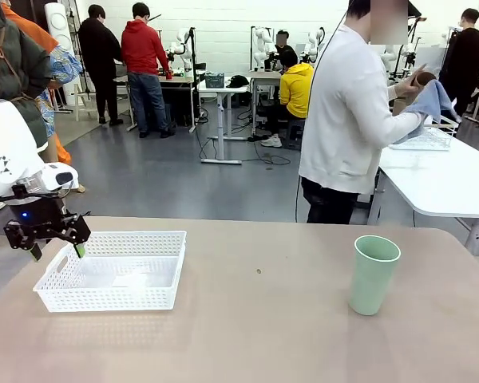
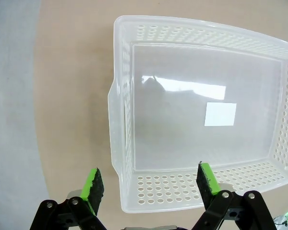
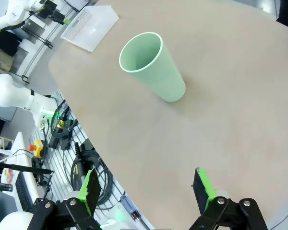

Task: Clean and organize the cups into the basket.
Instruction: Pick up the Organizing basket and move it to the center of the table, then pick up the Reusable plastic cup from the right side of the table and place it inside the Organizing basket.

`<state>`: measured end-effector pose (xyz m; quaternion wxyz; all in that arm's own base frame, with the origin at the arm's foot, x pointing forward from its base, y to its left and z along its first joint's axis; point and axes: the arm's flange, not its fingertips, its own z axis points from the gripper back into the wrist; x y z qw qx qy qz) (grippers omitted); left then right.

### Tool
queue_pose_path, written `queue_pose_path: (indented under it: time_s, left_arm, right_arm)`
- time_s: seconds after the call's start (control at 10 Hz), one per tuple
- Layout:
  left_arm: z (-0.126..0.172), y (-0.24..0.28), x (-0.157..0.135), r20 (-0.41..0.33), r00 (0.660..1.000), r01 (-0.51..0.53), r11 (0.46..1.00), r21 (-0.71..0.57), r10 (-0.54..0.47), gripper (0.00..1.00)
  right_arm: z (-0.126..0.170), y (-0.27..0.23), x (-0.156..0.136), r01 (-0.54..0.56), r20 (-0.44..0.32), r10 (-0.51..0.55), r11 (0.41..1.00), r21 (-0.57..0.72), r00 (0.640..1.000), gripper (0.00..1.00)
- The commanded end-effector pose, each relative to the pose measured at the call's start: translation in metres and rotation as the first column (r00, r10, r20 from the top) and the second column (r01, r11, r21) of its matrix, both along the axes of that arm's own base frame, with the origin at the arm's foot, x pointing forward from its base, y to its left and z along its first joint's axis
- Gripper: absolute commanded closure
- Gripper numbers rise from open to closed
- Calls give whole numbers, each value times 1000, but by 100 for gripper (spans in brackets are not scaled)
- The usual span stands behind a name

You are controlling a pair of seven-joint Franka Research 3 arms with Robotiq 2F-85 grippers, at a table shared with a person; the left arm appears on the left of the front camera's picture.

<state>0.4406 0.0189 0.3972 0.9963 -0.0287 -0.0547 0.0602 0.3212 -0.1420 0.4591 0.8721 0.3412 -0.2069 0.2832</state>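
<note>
The robot's left gripper (image 1: 57, 252), its black jaws spread wide and gripping nothing, is hovering at the left end of a shallow white plastic basket with lattice-perforated walls (image 1: 112, 302). In the left wrist view the gripper (image 2: 150, 179) is looking straight down, its green-padded fingers (image 2: 92, 184) straddling the basket's (image 2: 119, 96) near left corner. Whether a pad is touching the rim cannot be told. The basket is sitting on the near left part of a beige table (image 1: 263, 335), with no cup lying in it.

The right gripper (image 3: 146, 187) is also standing wide open and carrying nothing, hanging over the table near its edge. Beyond it, a tall pale mint green tapered tumbler (image 3: 156, 67) is standing upright, mouth up and well apart from the fingers; the basket (image 3: 91, 24) is lying far off at the table's other end. In the front view the mint tumbler (image 1: 373, 275) is standing on the right side of the table, well apart from the basket.

At the far side, a person in a white sweatshirt (image 1: 347, 112) is turning to the right, holding a tan-brown tumbler (image 1: 421, 79) against a blue cloth (image 1: 433, 104). The person's hands are working above a white wire rack (image 1: 425, 140) on a neighbouring white table (image 1: 447, 187).
</note>
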Motion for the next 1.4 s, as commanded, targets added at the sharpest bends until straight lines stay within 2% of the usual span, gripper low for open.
queue_pose_path:
  time_s: [0.0,0.2,0.4,0.5,0.6,0.7,0.8,0.9,1.3]
  left_arm:
    - [1,-6,0,-6,1000,7,1000,24,-7,0]
    - [1,-6,0,-6,1000,7,1000,24,-7,0]
    - [1,-6,0,-6,1000,7,1000,24,-7,0]
    - [1,-6,0,-6,1000,7,1000,24,-7,0]
    - [1,-6,0,-6,1000,7,1000,24,-7,0]
    - [1,-6,0,-6,1000,7,1000,24,-7,0]
    - [1,-6,0,-6,1000,7,1000,24,-7,0]
    - [1,-6,0,-6,1000,7,1000,24,-7,0]
    - [1,-6,0,-6,1000,7,1000,24,-7,0]
  right_arm:
    - [-16,7,6,-179,119,177,984,4,977,0]
    - [-52,5,30,-291,146,278,953,82,950,0]
    - [-93,0,60,-335,170,304,920,205,937,0]
    - [-99,3,64,-372,225,320,894,248,920,0]
    - [-99,9,63,-377,275,308,893,246,911,0]
    - [-100,13,61,-346,282,284,917,200,916,0]
    - [-92,12,58,-253,242,202,946,204,949,0]
    - [-110,15,60,-355,250,300,909,219,921,0]
    - [-110,15,60,-355,250,300,909,219,921,0]
